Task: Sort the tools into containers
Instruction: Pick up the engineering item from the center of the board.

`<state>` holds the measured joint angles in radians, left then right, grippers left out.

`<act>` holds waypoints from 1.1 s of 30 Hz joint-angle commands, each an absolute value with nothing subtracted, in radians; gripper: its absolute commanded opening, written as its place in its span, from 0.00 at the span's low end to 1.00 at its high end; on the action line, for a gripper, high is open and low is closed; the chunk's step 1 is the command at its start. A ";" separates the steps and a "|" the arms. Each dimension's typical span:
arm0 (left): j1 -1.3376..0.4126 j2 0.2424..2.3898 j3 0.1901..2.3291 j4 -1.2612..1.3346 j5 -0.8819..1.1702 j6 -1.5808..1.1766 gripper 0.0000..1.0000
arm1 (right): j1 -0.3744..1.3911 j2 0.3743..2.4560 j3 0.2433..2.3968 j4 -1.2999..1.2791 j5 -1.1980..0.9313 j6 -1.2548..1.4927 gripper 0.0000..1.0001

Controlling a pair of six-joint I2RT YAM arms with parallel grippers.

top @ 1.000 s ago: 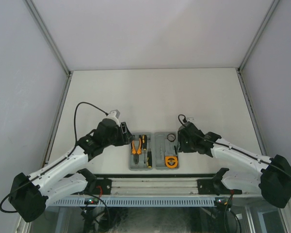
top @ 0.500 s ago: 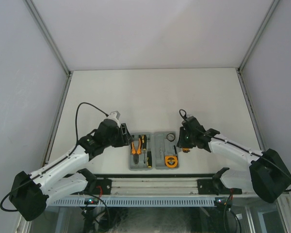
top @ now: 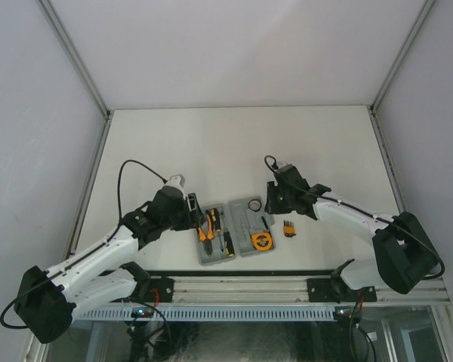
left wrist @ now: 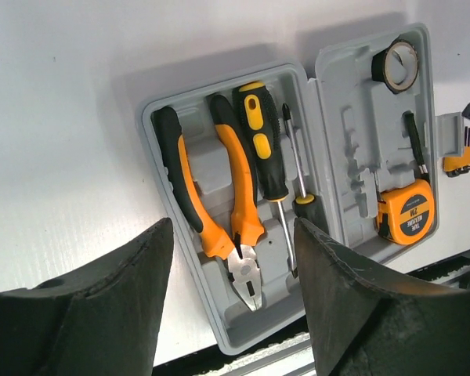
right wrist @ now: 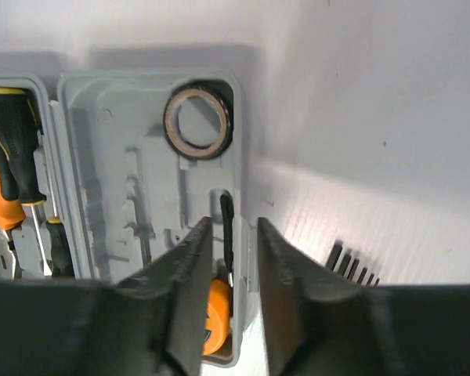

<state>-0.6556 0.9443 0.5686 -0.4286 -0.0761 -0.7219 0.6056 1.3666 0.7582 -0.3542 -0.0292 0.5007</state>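
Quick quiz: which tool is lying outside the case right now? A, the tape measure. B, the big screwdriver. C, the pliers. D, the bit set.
D: the bit set lies on the table just right of the case, while the pliers, tape measure and big screwdriver sit in its recesses.

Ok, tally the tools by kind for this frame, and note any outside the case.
Pliers: 1
Screwdrivers: 2
Tape measure: 1
Ring: 1
Thin black tool, kind unclear: 1
Bit set, outside the case: 1
Total: 7
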 commanded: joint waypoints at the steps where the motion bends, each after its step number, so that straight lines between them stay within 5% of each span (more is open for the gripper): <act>1: -0.649 0.929 0.604 -0.432 -0.098 -0.700 0.67 | 0.595 1.363 0.827 -0.337 0.022 0.430 0.36; 15: -0.649 0.942 0.614 -0.431 -0.122 -0.680 0.67 | 0.599 1.198 0.723 -0.575 0.207 0.527 0.59; 33: -0.649 0.940 0.597 -0.423 -0.109 -0.683 0.66 | 0.637 1.343 0.692 -0.563 0.160 0.551 0.52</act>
<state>-0.6556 0.9550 0.5716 -0.4389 -0.1024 -0.6964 0.6231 1.3159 0.6754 -0.5949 0.1623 0.5350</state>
